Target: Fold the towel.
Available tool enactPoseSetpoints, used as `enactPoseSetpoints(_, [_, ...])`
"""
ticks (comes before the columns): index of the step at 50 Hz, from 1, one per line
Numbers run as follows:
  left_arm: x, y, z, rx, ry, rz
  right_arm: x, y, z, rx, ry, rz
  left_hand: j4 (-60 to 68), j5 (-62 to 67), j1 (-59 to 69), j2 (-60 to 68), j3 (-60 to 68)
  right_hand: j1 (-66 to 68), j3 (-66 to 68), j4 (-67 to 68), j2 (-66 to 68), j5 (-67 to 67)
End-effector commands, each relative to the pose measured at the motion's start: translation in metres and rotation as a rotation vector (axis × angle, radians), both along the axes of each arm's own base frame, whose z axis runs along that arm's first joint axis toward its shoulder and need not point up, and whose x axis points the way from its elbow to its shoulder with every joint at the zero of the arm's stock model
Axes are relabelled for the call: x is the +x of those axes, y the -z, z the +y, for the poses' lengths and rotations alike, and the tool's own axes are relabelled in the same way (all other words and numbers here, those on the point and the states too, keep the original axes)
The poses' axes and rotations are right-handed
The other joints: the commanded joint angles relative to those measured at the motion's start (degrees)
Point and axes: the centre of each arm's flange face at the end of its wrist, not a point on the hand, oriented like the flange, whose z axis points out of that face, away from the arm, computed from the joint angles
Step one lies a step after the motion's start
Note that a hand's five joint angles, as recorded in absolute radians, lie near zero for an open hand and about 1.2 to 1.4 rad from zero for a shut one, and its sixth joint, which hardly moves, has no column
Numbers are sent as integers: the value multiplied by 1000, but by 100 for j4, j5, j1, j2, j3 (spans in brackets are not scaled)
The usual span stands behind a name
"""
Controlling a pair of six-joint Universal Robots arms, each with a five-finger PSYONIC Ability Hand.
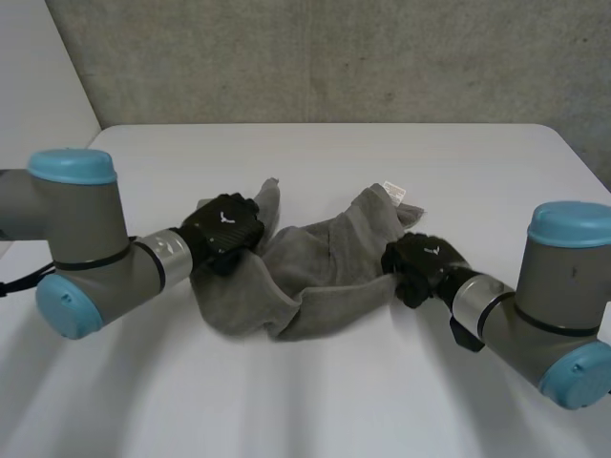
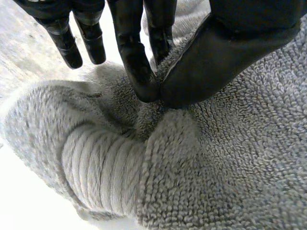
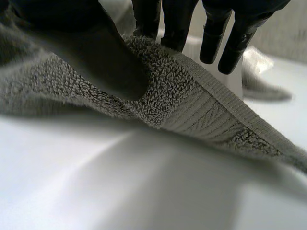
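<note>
Pinching the fuzzy, bunched-up grey towel between thumb and fingers with left hand and right hand, right one at its ribbed edge.

We saw a grey left arm at nine o'clock and a grey right arm at four o'clock, with light-blue caps and silver wrist rings. The left robot hand and right robot hand were black, each with a small white mark.
</note>
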Motion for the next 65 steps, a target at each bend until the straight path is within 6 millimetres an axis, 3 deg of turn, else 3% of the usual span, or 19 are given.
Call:
enactPoseSetpoints(1, [7, -52, 7, -64, -49, 144, -2, -84, -4, -233, -9, -104, -336, 321, 557, 343, -297, 390, -249, -437, 472, 335])
enactPoseSetpoints(3, [13, -76, 5, -116, -88, 252, -15, -125, -5, -342, 20, -144, -336, 321, 557, 343, -297, 390, -249, -437, 472, 335])
enactPoseSetpoints(7, [18, -88, 7, -119, -116, 336, -16, -128, -2, -345, 17, -145, -336, 321, 557, 343, -297, 390, -249, -437, 472, 335])
enactPoseSetpoints(24, [52, -21, 50, 163, -223, 293, -42, -60, 12, -110, -112, 187, -336, 321, 557, 343, -297, 390, -249, -437, 472, 335])
enactPoseSetpoints(34, [52, -7, 59, 226, -202, 282, -42, -51, 13, -90, -110, 180, -336, 321, 557, 343, -297, 390, -249, -437, 472, 335])
enactPoseSetpoints(44, [52, -16, 48, 186, -198, 292, -40, -57, 10, -115, -140, 173, -336, 321, 557, 343, -297, 390, -249, -437, 472, 335])
enactPoseSetpoints(47, [47, -27, 30, 107, -185, 287, -33, -75, -6, -194, -154, 150, -336, 321, 557, 343, -297, 390, -249, -437, 472, 335])
enactPoseSetpoints(49, [45, -33, 16, 55, -180, 284, -23, -106, -37, -327, -138, 132, -336, 321, 557, 343, -297, 390, -249, -437, 472, 335])
enactPoseSetpoints(50, [42, -46, -4, -9, -193, 292, -23, -107, -37, -328, -137, 132, -336, 321, 557, 343, -297, 390, -249, -437, 472, 335])
enactPoseSetpoints(51, [35, -64, -22, -90, -214, 310, -14, -130, -51, -421, -139, 114, -336, 321, 557, 343, -297, 390, -249, -437, 472, 335])
enactPoseSetpoints(52, [35, -65, -23, -91, -215, 310, -14, -131, -51, -422, -139, 114, -336, 321, 557, 343, -297, 390, -249, -437, 472, 335])
enactPoseSetpoints(54, [27, -116, -51, -276, -296, 372, -4, -196, -70, -659, -115, 65, -336, 321, 557, 343, -297, 390, -249, -437, 472, 335])
enactPoseSetpoints(55, [27, -116, -51, -277, -297, 372, -4, -197, -71, -660, -115, 65, -336, 321, 557, 343, -297, 390, -249, -437, 472, 335])
enactPoseSetpoints(57, [19, -175, -58, -448, -335, 471, -4, -270, -78, -871, -16, -62, -336, 321, 557, 343, -297, 390, -249, -437, 472, 335])
enactPoseSetpoints(58, [19, -175, -58, -449, -336, 472, -4, -270, -78, -872, -16, -63, -336, 321, 557, 343, -297, 390, -249, -437, 472, 335])
enactPoseSetpoints(59, [17, -196, -57, -507, -333, 520, -7, -297, -78, -948, 23, -153, -336, 321, 557, 343, -297, 390, -249, -437, 472, 335])
enactPoseSetpoints(60, [17, -197, -57, -508, -333, 520, -7, -297, -78, -949, 23, -154, -336, 321, 557, 343, -297, 390, -249, -437, 472, 335])
enactPoseSetpoints(62, [19, -237, -46, -616, -305, 651, -15, -328, -70, -1030, 41, -306, -336, 321, 557, 343, -297, 390, -249, -437, 472, 335])
enactPoseSetpoints(65, [33, -261, -30, -663, -285, 769, -16, -315, -62, -969, -3, -332, -336, 321, 557, 343, -297, 390, -249, -437, 472, 335])
